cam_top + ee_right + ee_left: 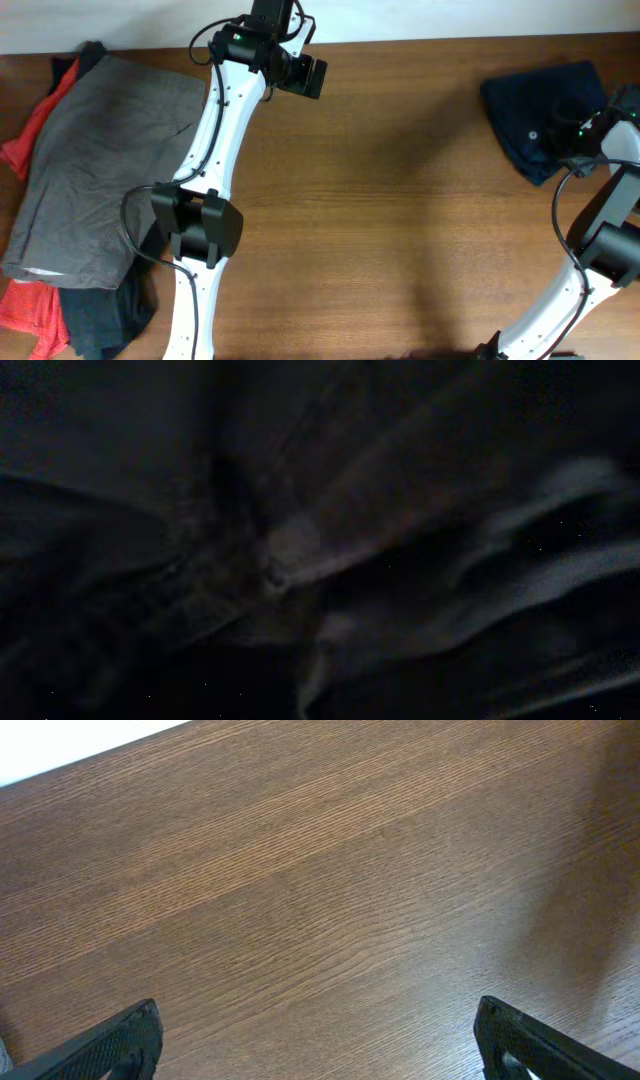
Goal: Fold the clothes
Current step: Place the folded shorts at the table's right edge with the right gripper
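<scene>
The dark navy shorts [540,105] lie folded in a flat packet at the back right of the table. My right gripper [574,134] is down in the packet's right side. The right wrist view is almost black and filled with folds of the navy fabric [300,540] right against the camera. The fingers do not show there, so I cannot tell whether they are open or shut. My left gripper [306,76] hovers over bare table at the back centre, far from the shorts. Its fingers [320,1042] are wide open and empty.
A large grey garment [100,170] lies at the left over a red-orange garment [28,135] and a dark one [100,318]. The left arm stretches from the front edge to the back. The brown wooden table [400,230] ends at a white wall.
</scene>
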Robot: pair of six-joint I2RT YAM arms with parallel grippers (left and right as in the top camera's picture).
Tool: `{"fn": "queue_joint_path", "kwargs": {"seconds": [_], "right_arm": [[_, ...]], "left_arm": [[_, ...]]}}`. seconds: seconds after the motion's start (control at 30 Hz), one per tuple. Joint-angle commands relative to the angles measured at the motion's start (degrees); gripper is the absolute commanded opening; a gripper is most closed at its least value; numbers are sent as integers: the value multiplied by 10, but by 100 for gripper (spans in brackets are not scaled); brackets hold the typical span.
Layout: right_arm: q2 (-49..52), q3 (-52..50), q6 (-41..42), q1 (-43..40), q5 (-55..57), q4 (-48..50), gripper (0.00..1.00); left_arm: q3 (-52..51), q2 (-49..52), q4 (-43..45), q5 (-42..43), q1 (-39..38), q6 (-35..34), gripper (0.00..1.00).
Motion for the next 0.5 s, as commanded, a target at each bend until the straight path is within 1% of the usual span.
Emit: {"fn": "queue_joint_path", "kwargs": {"seconds": [0.0,0.13,0.37,0.47], "right_arm": [[6,-7,19,-1,11,-33,99],[-63,26,13,-5,13,-92,99],[-195,79,1,-5,22,-165,99],[-267,87,-27,2,-21,-195,99]], "left_arm": [[7,3,3,0,-2,9,99],[7,3,3,0,-2,9,99],[7,3,3,0,-2,9,99],[7,3,3,0,-2,9,99]]}}
